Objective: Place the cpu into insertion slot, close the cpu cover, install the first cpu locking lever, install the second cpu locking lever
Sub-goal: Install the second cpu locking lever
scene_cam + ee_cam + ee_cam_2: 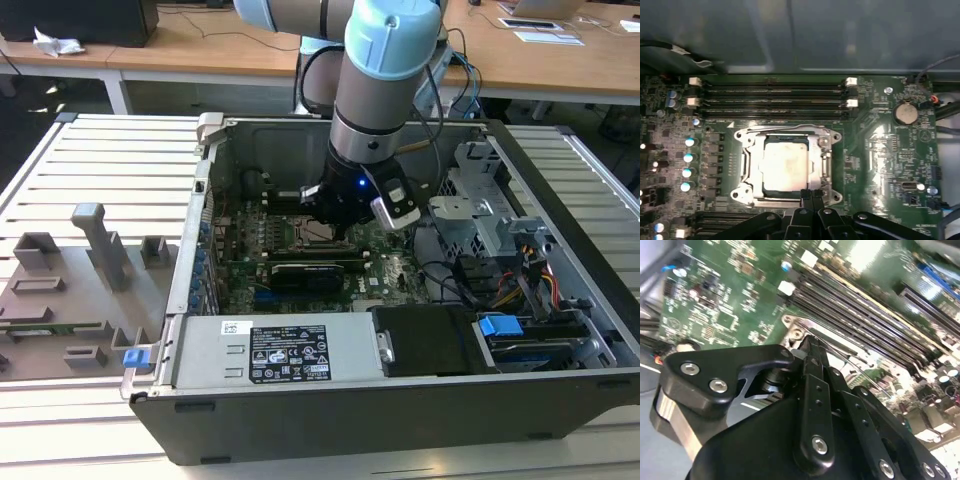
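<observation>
The cpu (785, 167): a dull silver square, seated flat in the insertion slot (769, 189) at the middle of the green motherboard (880, 150) in the first wrist view, so the placing step reads as done. The cpu cover (752, 167): a silver frame lying down around the chip, its window leaving the metal top exposed; judged closed. Locking levers: thin wire along the frame's far edge, latching not clear. The gripper (811, 196): black fingers drawn together to a narrow tip at the near edge of the cover, holding nothing visible, apparently placed there to press or work the socket hardware; whether it touches the frame cannot be told. Memory slots (772, 100): long black rows beyond the socket. Computer case (300, 420): open-topped on a slatted table (100, 160), the arm reaching down into it.
</observation>
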### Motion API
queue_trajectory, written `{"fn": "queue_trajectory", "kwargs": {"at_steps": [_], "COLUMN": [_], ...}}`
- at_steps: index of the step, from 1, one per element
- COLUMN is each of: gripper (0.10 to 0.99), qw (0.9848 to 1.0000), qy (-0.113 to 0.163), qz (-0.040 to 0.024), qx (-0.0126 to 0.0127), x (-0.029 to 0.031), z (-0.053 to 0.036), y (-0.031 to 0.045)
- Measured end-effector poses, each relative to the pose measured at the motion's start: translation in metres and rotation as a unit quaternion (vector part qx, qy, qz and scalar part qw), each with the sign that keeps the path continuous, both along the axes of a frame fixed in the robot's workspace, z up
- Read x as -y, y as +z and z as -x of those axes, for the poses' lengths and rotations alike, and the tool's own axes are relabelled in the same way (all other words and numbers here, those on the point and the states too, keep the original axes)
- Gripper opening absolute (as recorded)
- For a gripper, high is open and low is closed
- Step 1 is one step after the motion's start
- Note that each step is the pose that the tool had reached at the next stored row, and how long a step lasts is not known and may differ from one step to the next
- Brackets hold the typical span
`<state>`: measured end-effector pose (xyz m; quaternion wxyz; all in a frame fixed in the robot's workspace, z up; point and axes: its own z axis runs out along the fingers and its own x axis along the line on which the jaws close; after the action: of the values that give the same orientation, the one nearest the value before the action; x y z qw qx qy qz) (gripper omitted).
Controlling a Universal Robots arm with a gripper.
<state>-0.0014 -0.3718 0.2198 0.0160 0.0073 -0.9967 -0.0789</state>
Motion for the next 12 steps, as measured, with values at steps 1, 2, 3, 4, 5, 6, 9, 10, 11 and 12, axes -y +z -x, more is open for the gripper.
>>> {"fn": "queue_trajectory", "kwargs": {"at_steps": [1,2,3,4,5,6,9,10,11,12], "gripper": [0.106,0.106,0.106,0.106,0.106,0.106,0.106,0.106,0.106,0.106], "qw": [1.0000,1.0000,1.0000,1.0000,1.0000,1.0000,1.0000,1.0000,1.0000,1.0000], "qy": [0.000,0.000,0.000,0.000,0.000,0.000,0.000,0.000,0.000,0.000], "qz": [-0.0001,0.0000,0.0000,-0.0001,-0.0002,-0.0003,-0.0012,-0.0016,-0.0019,-0.0021], "qx": [-0.0001,-0.0001,-0.0001,-0.0001,-0.0001,-0.0001,-0.0001,-0.0001,-0.0001,-0.0001], "x": [0.0001,0.0008,0.0022,0.0051,0.0069,0.0098,0.0106,0.0108,0.0109,0.0114], "z": [-0.0013,-0.0013,-0.0013,-0.0013,-0.0013,-0.0012,0.0066,0.0107,0.0141,0.0223], "y": [-0.0001,-0.0001,-0.0002,-0.0003,-0.0004,-0.0006,-0.0018,-0.0023,-0.0029,-0.0047]}}
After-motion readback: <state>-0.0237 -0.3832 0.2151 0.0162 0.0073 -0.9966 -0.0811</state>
